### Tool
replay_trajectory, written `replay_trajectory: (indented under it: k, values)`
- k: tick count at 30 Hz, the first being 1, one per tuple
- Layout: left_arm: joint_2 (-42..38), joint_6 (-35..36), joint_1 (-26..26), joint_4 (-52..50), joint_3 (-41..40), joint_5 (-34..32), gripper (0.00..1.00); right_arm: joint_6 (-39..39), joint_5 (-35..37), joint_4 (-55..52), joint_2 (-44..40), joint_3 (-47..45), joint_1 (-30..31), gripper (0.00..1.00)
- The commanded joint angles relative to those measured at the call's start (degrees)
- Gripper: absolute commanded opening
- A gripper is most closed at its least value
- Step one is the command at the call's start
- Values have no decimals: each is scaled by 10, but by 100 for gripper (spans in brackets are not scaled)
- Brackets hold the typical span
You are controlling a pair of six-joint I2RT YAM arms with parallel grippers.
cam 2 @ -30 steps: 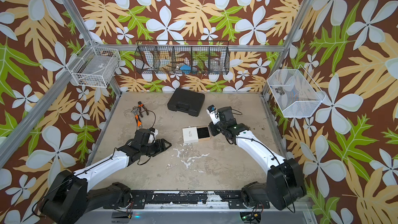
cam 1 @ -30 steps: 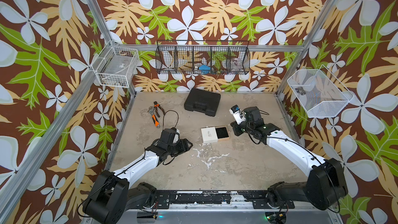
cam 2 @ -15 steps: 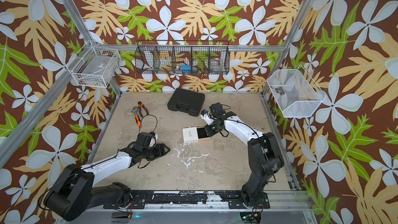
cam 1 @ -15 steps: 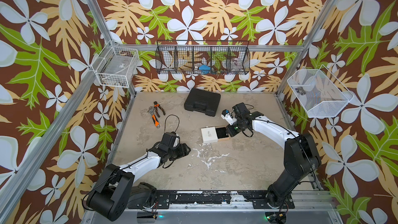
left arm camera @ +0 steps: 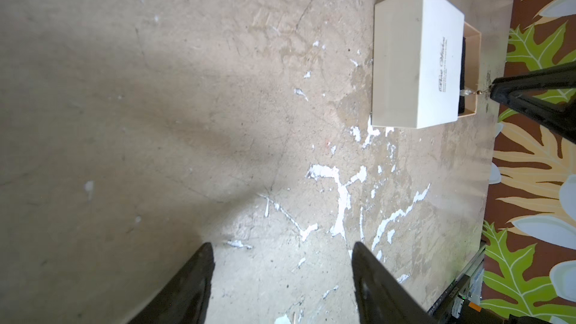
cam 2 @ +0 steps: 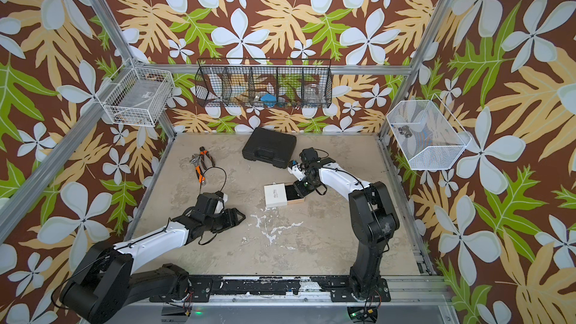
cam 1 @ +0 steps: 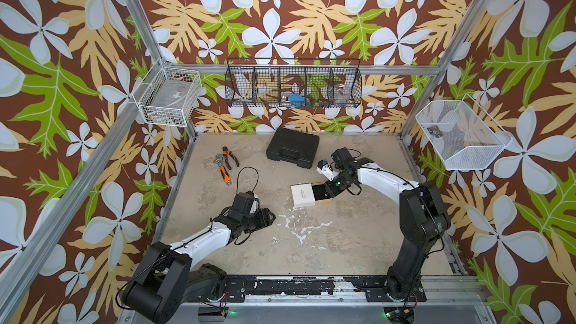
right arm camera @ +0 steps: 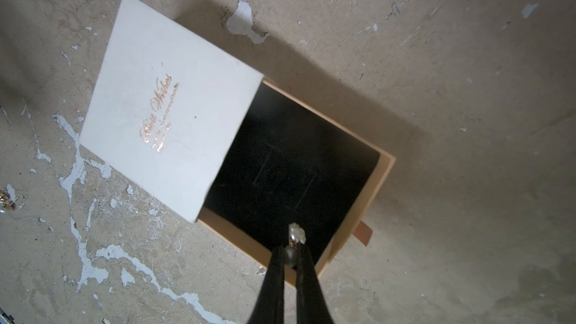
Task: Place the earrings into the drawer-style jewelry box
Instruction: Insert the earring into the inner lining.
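Note:
The drawer-style jewelry box lies mid-table: a white sleeve [cam 1: 303, 194] [cam 2: 275, 195] [right arm camera: 168, 104] with its tan, black-lined tray [cam 1: 321, 193] [right arm camera: 299, 157] slid out to the right. My right gripper [right arm camera: 291, 249] [cam 1: 328, 191] [cam 2: 300, 191] hovers over the tray's outer end, shut on one tiny silvery earring [right arm camera: 296, 233] [left arm camera: 559, 92] that sticks out past its tips. A second small gold-and-pale earring [right arm camera: 8, 201] lies on the table beyond the sleeve, among paint flecks. My left gripper [left arm camera: 282, 244] [cam 1: 268, 216] [cam 2: 237, 216] is open and empty, low over the table to the front left of the box.
A black plastic case [cam 1: 293, 148] sits at the back centre, and orange-handled pliers [cam 1: 226, 163] lie at the back left. White paint flecks [cam 1: 300, 229] mark the table in front of the box. Wire baskets [cam 1: 293, 88] hang on the walls.
My right arm has moved down, bringing its shut gripper lower over the open tray. The left arm has shifted slightly toward the front.

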Motion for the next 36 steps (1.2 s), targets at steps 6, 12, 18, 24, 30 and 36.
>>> replay_trajectory:
  k: [6,12,18,24,30,36]
  values:
    - [-3,9,0,4,5,-8,71,-5,27,-23,28,22,4,2]
    - [-3,8,1,3,6,-9,71,-5,35,-30,45,44,9,2]
    - [-5,9,0,0,6,-10,71,-4,45,-37,63,63,17,2]
    - [-5,9,0,1,7,-10,71,-2,59,-41,71,76,18,2]
    - [-2,10,0,2,8,-9,71,-3,70,-50,83,84,20,2]
    - [0,11,0,2,8,-8,71,-7,72,-57,92,96,22,2]
